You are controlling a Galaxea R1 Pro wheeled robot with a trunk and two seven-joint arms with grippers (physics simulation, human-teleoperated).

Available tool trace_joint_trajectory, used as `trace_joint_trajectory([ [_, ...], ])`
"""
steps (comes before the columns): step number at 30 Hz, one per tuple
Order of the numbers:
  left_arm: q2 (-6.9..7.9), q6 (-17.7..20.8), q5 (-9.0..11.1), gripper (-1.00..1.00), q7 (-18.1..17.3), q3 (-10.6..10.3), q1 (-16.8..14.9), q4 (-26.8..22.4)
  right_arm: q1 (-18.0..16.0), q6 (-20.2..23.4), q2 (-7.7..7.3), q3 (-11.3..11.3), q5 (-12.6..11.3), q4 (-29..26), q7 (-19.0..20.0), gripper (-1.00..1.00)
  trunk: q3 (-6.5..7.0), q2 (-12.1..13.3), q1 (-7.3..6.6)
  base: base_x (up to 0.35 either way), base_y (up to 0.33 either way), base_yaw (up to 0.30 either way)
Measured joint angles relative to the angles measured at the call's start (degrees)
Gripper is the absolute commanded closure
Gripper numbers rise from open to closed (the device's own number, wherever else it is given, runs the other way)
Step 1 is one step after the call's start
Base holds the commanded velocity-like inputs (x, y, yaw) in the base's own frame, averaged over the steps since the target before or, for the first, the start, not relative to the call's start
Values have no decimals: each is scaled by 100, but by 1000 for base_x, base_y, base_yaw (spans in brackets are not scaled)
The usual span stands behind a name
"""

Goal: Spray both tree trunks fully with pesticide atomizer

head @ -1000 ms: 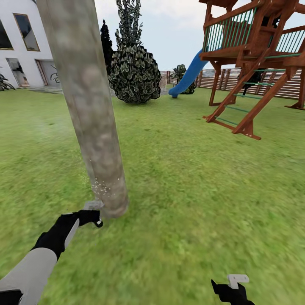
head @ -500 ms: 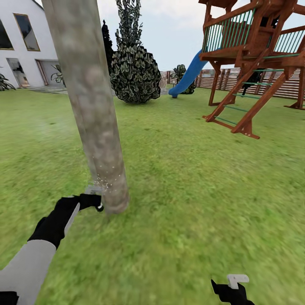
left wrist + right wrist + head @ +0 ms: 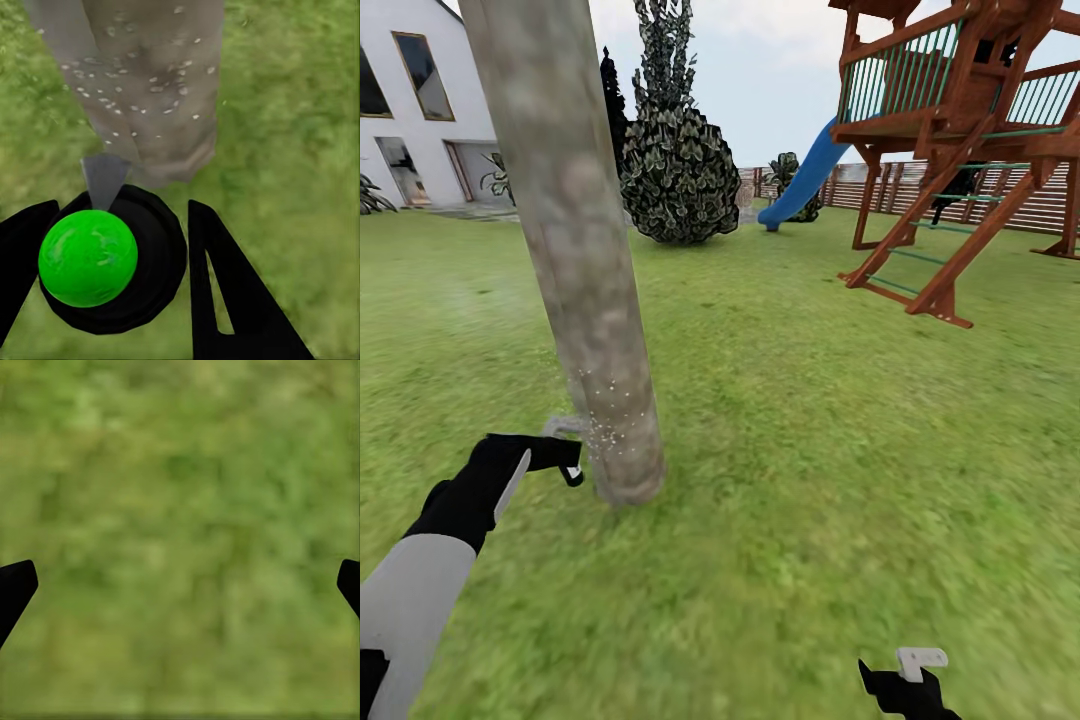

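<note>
Atomizer (image 3: pixel 112 259) at trunk (image 3: pixel 575 250) — unlabelled

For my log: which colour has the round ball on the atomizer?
Bright green ball on the black pesticide atomizer, clearest in the left wrist view.

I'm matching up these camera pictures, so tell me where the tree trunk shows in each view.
Head view: the trunk rises left of centre, from the grass to the top edge, white specks near its base.
Left wrist view: the trunk stands beyond the atomizer held in the left gripper.
Right wrist view: grass between the fingertips; the trunk is not there.
Shared landmark: the white specks on the trunk.
</note>
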Motion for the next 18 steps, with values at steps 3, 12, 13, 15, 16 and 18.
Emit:
trace_joint_trajectory([
  [3, 55, 6, 6, 100, 2, 20, -173, 26, 0, 0, 0, -1, -2, 0, 0, -100, 0, 0, 0, 0, 0, 0],
  [12, 506, 212, 14, 100, 1, 33, -206, 34, 0, 0, 1, -1, -5, 0, 0, -100, 0, 0, 0, 0, 0, 0],
  [13, 504, 198, 10, 100, -4, 17, -194, 38, 0, 0, 0, -1, -2, 0, 0, -100, 0, 0, 0, 0, 0, 0],
  [15, 505, 152, -3, 100, -10, -8, -184, 196, 0, 0, 0, 3, 0, 0, 0, -100, 0, 0, 0, 0, 0, 0],
  [16, 499, 138, -7, 100, -11, -11, -183, 336, 0, 0, 0, 2, -1, 0, 0, -100, 0, 0, 0, 0, 0, 0],
  [18, 491, 138, 1, 100, -14, 7, -223, 407, 0, 0, 1, 1, 0, 0, 0, -100, 0, 0, 0, 0, 0, 0],
])
